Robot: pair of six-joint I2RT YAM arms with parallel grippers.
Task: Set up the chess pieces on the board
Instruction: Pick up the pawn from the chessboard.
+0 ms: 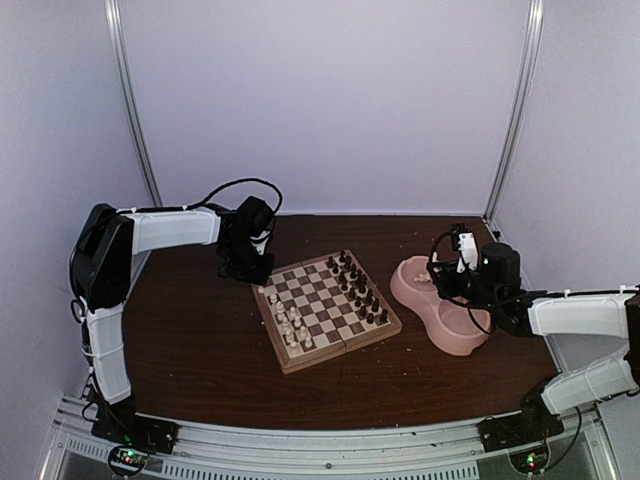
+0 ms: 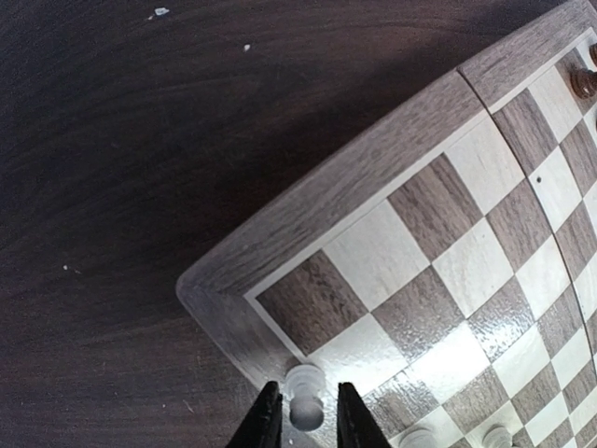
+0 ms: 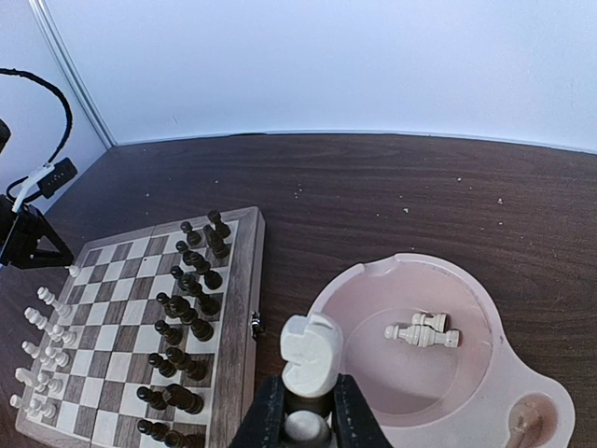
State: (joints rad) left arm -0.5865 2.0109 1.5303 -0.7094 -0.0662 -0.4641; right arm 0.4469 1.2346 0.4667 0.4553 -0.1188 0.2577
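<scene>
At board's (image 2: 326, 201) left corner, straddling white piece (image 2: 304, 377) w/ downturned L gripper (image 2: 308, 392); can't tell if gripped. Over pink bowl (image 3: 485, 308), pinching 2nd piece (image 3: 306, 350) w/ R gripper (image 3: 306, 385).

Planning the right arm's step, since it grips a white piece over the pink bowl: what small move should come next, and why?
Probably carry it left toward the board. The right gripper is shut on a white piece over the pink bowl, and the board's white side seems to have gaps.

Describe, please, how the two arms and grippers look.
The left arm and right arm have white tubular links with black joints. A black cable loops above the left wrist. The left gripper and right gripper each have two slim black fingers.
</scene>
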